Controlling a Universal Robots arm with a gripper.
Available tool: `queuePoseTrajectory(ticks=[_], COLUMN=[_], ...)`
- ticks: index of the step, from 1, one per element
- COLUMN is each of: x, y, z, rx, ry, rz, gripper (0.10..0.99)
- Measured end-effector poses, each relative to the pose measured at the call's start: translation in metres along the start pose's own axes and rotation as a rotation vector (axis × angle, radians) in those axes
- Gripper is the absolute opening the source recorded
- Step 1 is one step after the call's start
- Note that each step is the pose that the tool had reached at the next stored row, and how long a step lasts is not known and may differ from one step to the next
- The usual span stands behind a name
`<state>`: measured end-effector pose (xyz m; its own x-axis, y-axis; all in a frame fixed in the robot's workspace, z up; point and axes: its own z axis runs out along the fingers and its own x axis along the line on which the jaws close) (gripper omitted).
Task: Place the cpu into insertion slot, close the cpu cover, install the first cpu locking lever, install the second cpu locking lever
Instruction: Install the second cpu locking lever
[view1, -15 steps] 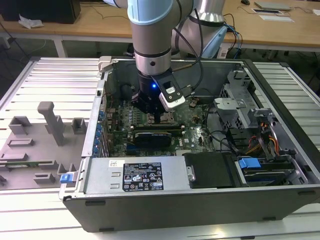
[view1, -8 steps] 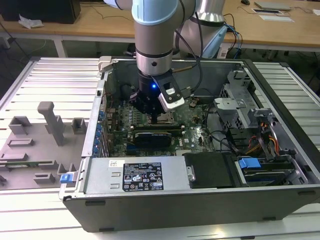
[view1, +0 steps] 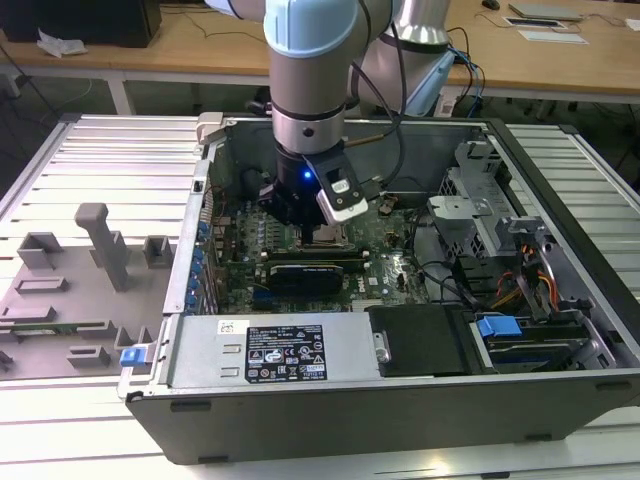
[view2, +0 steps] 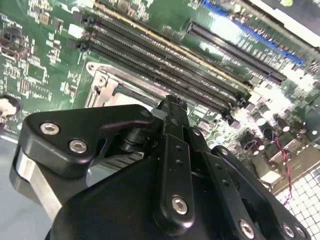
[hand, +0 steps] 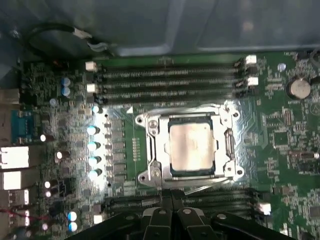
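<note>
In the first wrist view, a row of shiny capacitors (hand: 93, 152) stands on the green circuit board (hand: 280, 135), then comes the insertion slot (hand: 150, 150), a square socket with a bright, reflective metal rim, and in it lies the cpu (hand: 192, 146), flat, with a dull grey metal top. The cpu cover (hand: 226, 145), a thin silvery frame, seems to lie down around the chip, though I cannot tell whether it is latched. The pincer (hand: 171, 212) hangs just beside the socket's edge, its matte black fingers pressed together and holding nothing. The main risk, as I judge it, is the closed tips pressing off-target: they could scrape the chip's top, slip on smooth metal, or strike the long black memory slots (hand: 170, 82) flanking the socket. In the exterior view the arm reaches into the open computer case (view1: 560, 400) on the ribbed surface (view1: 100, 150).
</note>
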<state>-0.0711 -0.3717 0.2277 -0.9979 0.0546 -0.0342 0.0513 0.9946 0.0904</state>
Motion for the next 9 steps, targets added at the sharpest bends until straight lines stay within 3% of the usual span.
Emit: queuePoseTrajectory(ticks=[4, 7, 9], x=[0.0002, 0.0018, 0.0031], y=[-0.0092, -0.0168, -0.0194], z=[0.0013, 0.0033, 0.0048], rx=[-0.026, -0.069, -0.079], ry=[0.0012, 0.0036, 0.0040], rz=[-0.003, -0.005, -0.005], gripper=[0.106, 0.106, 0.106])
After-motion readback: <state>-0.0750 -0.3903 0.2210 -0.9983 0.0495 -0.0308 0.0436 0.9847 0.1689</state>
